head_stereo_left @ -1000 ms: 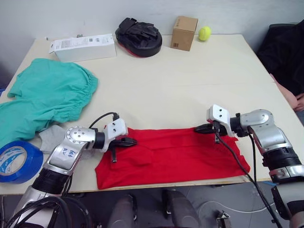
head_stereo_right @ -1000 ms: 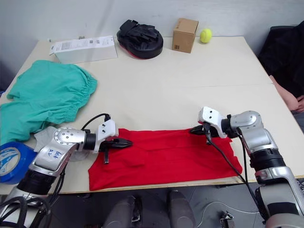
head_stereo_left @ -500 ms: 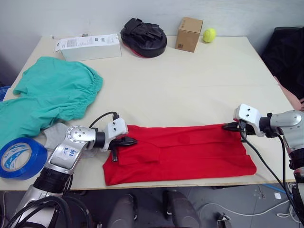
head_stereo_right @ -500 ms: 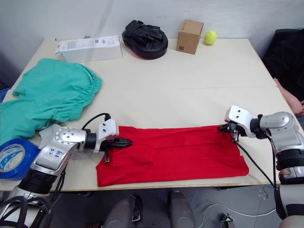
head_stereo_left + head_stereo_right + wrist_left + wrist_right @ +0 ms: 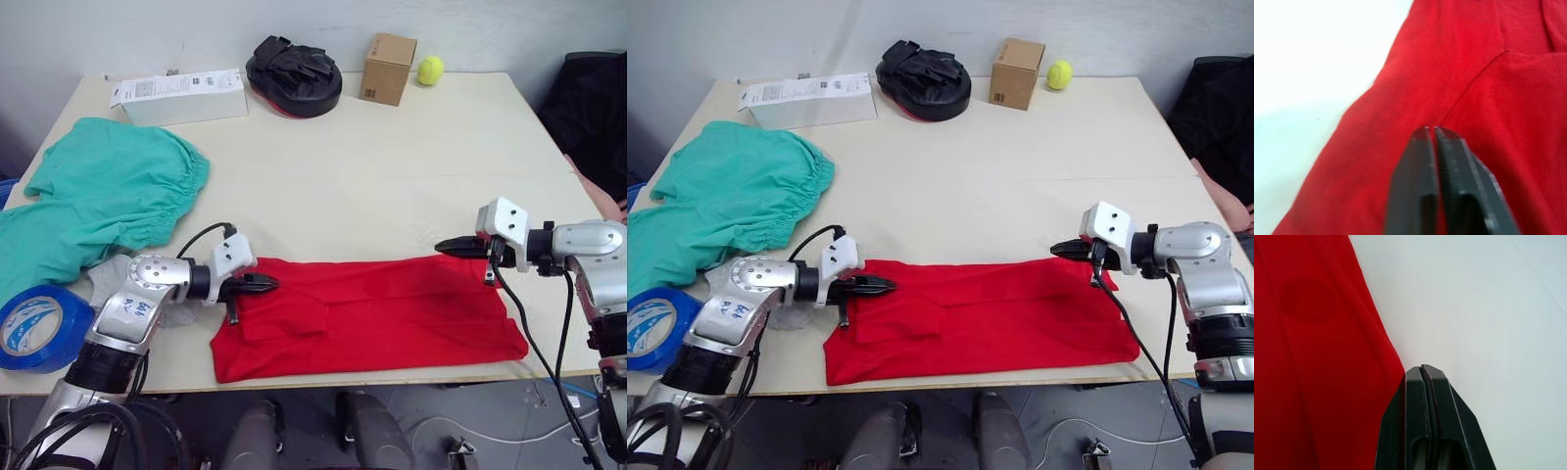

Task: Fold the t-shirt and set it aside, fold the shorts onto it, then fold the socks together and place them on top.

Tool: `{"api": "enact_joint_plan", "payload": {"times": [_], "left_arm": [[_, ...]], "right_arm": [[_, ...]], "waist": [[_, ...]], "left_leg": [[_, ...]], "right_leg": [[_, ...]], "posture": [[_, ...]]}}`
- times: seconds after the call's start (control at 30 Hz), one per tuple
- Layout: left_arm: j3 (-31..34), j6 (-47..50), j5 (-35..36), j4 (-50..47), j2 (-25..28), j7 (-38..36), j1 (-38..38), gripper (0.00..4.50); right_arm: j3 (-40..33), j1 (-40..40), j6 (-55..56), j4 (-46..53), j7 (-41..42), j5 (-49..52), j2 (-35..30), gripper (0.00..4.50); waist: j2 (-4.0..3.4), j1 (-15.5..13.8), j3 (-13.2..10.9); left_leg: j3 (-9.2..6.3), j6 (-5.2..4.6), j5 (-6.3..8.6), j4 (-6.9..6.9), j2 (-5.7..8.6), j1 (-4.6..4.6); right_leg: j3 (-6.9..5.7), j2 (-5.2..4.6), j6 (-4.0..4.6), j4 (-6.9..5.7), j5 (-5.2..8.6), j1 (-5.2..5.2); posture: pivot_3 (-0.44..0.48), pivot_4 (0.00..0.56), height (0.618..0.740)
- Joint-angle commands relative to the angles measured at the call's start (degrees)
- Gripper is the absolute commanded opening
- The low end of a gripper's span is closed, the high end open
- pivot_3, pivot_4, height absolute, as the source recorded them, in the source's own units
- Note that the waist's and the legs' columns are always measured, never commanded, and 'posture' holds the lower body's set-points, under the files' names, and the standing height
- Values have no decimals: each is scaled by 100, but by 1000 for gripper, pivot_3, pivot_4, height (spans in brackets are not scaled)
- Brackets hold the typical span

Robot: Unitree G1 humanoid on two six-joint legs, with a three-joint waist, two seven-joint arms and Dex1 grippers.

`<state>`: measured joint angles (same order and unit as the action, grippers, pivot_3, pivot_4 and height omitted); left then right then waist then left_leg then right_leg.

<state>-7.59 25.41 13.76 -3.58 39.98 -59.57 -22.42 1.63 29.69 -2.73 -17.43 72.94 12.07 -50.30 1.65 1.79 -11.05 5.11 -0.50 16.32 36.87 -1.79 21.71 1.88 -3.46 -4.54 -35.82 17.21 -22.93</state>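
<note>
Currently you are mid-fold on the t-shirt [image 5: 367,315], a long band along the table's [image 5: 392,176] near edge. Left gripper [image 5: 261,285] is just over its left end; right gripper [image 5: 453,246], jaws together, sits at the far right corner, grasp unclear. Next: bring the ends together. Socks [image 5: 106,280] are largely hidden behind the left arm, beside the shorts [image 5: 93,201].

The t-shirt [image 5: 372,313] was matt red cotton cloth, soft and lightly creased. The shorts [image 5: 98,201] were thin teal fabric, matt, puckered along the gathered hem. My left tool [image 5: 1431,129] had smooth black fingers [image 5: 1418,186] with a dull sheen; my right tool [image 5: 1422,367] looked the same. The table [image 5: 372,176] was pale, smooth and matt. The box [image 5: 386,69] was plain brown cardboard, and the tennis ball [image 5: 428,70] was fuzzy felt.
</note>
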Motion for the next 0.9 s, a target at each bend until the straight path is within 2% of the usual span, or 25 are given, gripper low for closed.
{"api": "enact_joint_plan", "payload": {"times": [0.03, 0.17, 0.33, 0.37, 0.5, 0.8, 0.9], "left_arm": [[333, 301, 409, -511, 172, -127, 52, 1546], [560, 402, 666, -921, 413, -301, 132, 2811], [778, 737, 1084, -1314, 585, -384, 24, 4456], [792, 765, 1132, -1364, 607, -396, 8, 4500], [845, 923, 1368, -1660, 716, -451, -69, 4500], [725, 494, 1276, -2047, 707, -355, 214, 4500], [743, 489, 1297, -2178, 716, -269, 324, 4500]], "right_arm": [[-336, -237, -364, 651, 48, 292, -243, 914], [-619, -757, -744, 1312, 137, 554, -513, 2289], [-951, -1279, -1053, 1730, 76, 695, -771, 4122], [-984, -1320, -1078, 1748, 74, 692, -797, 4406], [-945, -1087, -1250, 1390, 61, 622, -882, 4461], [543, 1078, -2386, -905, -67, -521, -398, 4461], [820, 1668, -2561, -1579, 16, -769, -211, 4461]], "waist": [[0, -4, 0], [-2, -23, 1], [-2, -17, 1], [-1, -9, 1], [-2, 9, 1], [-3, 60, 0], [-7, 69, -2]], "left_leg": [[1, 1, 1, -1, 0, 2], [0, -4, -4, 16, 2, 67], [1, -6, -5, 17, 3, 66], [2, -9, -6, 18, 5, 63], [8, -12, -10, 19, 4, 60], [9, -8, -19, 15, 4, 60], [13, -6, -18, 13, 6, 69]], "right_leg": [[-2, -1, 0, 1, 0, -4], [-3, -1, -3, -15, -2, -69], [-5, -1, -3, -9, -2, -63], [-3, -1, -3, -11, -2, -61], [3, 0, -9, -15, -5, -62], [6, 2, -7, -14, -5, -68], [8, 2, -7, -13, -4, -77]], "posture": [[0, 150, 740], [0, 150, 740], [0, 150, 740], [0, 150, 740], [0, 150, 740], [0, 150, 740], [0, 150, 740]]}}
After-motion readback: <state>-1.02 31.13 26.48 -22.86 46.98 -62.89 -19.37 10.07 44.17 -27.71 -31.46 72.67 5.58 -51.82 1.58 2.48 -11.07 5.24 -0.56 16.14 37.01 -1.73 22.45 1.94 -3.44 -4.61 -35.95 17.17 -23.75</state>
